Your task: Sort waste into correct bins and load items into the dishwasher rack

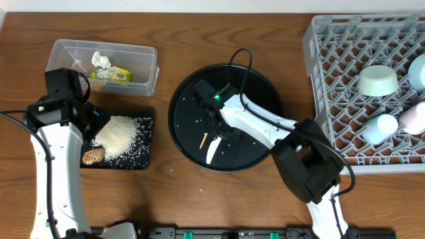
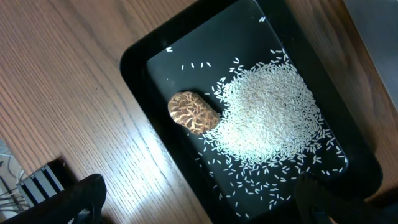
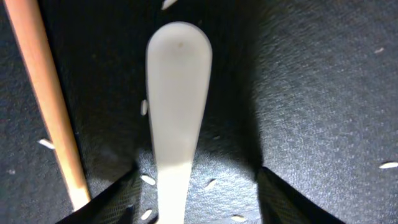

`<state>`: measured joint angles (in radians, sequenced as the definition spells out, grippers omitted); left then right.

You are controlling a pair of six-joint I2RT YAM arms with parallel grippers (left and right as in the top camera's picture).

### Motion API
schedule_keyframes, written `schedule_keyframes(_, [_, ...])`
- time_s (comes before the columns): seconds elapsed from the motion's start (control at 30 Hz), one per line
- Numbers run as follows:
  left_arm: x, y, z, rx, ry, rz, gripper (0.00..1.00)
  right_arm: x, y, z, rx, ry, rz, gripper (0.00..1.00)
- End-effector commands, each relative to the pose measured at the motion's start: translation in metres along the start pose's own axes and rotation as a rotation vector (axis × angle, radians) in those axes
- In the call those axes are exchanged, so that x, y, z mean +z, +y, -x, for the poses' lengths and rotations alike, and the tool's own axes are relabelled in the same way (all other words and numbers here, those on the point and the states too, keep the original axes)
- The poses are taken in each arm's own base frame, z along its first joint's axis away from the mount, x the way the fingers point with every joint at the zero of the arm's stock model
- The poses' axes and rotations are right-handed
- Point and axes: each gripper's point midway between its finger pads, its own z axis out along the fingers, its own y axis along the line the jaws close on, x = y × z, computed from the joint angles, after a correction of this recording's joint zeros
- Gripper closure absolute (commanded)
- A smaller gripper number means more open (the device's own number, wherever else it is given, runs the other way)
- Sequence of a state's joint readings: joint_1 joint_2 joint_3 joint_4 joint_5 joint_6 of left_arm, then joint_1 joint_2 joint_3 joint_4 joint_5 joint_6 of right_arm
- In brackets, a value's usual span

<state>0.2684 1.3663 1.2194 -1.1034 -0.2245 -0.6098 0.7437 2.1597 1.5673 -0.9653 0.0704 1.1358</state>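
My right gripper point(image 1: 221, 130) point(image 3: 198, 183) is low over the large round black tray point(image 1: 259, 86), open, its fingers point(image 3: 118, 193) astride the handle of the white plastic spoon point(image 1: 212, 151) point(image 3: 177, 93); a gap shows on the right side. A thin wooden chopstick point(image 1: 203, 140) point(image 3: 53, 106) lies just left of the spoon. My left gripper point(image 1: 86, 126) point(image 2: 202, 205) hangs wide open and empty over the shallow black tray point(image 1: 143, 162) point(image 2: 143, 74), which holds loose rice point(image 1: 119, 136) point(image 2: 267, 118) and a brown lump point(image 1: 93, 155) point(image 2: 194, 113).
The clear tub point(image 1: 143, 56) at the back left holds a crumpled tissue point(image 1: 101, 60) and a yellow-green wrapper point(image 1: 113, 74). The grey rack point(image 1: 332, 99) at the right holds a mint-white bowl point(image 1: 378, 80), a light-blue bowl point(image 1: 418, 70), a blue cup point(image 1: 380, 128) and a pink-white cup point(image 1: 415, 119).
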Motion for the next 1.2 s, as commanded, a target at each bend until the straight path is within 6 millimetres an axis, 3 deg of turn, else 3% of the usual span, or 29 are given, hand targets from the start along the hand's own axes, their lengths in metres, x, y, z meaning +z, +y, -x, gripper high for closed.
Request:
schedule_keyframes(0.0, [-0.002,0.004,0.004,-0.021,-0.015,0.015,0.02,0.016,-0.013,-0.008,0.002,0.035,-0.045,0.50])
schedule_keyframes(0.37, [-0.002,0.004,0.004,-0.020,-0.014,0.015,0.02,0.017,-0.013,-0.016,0.001,0.080,-0.036,0.78])
schedule_keyframes(0.63, [-0.002,0.004,0.004,-0.020,-0.014,0.015,0.02,0.016,-0.024,-0.013,-0.020,0.096,-0.067,0.94])
schedule_keyframes(0.9, [-0.002,0.004,0.004,-0.020,-0.015,0.015,0.02,0.013,-0.035,-0.002,-0.044,0.107,-0.076,0.99])
schedule_keyframes(1.0, [-0.002,0.004,0.004,-0.020,-0.015,0.015,0.02,0.003,-0.037,0.006,-0.055,0.099,-0.058,0.99])
schedule_keyframes(1.17, [-0.002,0.004,0.004,-0.020,-0.014,0.015,0.02,-0.030,-0.038,0.026,-0.098,0.053,0.019,0.99])
